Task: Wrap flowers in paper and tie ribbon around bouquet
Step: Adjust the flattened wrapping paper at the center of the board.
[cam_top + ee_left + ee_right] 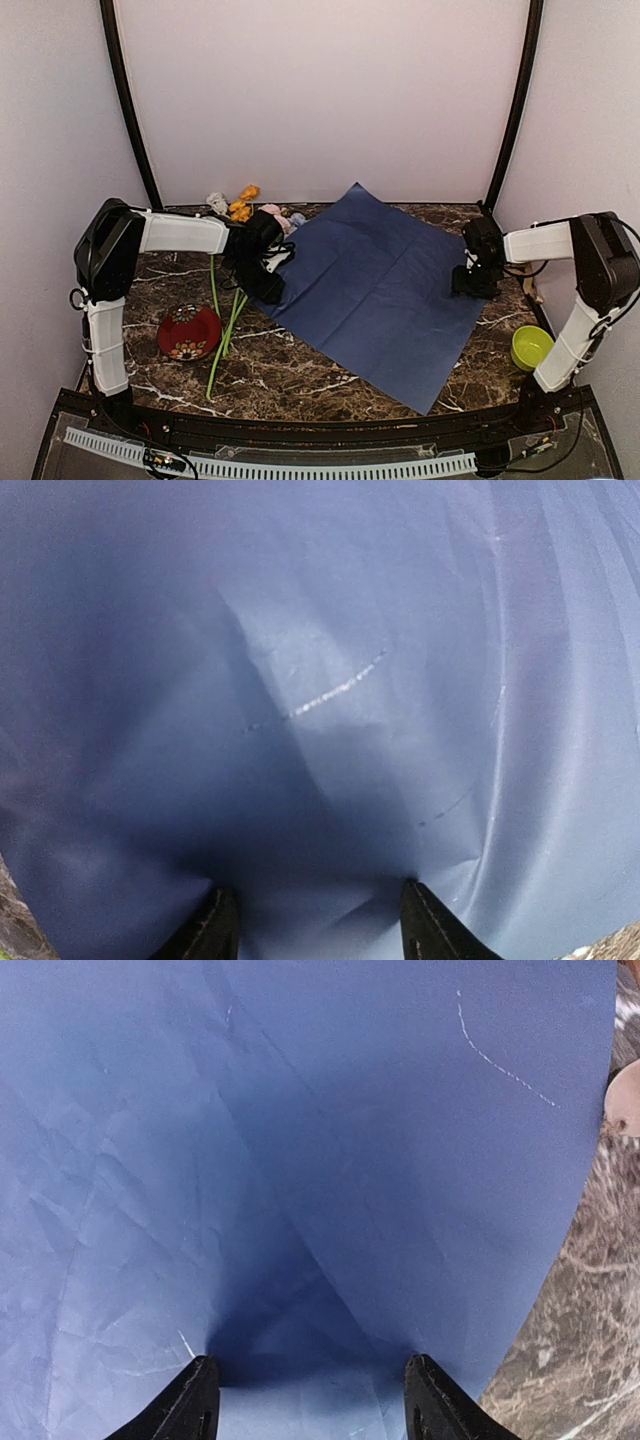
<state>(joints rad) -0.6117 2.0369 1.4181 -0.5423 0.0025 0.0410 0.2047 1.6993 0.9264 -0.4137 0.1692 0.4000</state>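
While left pincer (318, 890) and right pincer (310, 1360) gape, the navy paper (375, 290) lies creased.

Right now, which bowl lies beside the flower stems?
The red patterned bowl, on the left; the stems pass just right of it. The plain green bowl sits far across, on the right.

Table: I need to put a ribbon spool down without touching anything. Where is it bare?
The table is bare along the near edge between the flowers and the paper's near corner, and between the paper and the green bowl. The left side is crowded: flowers, left gripper, red dish.
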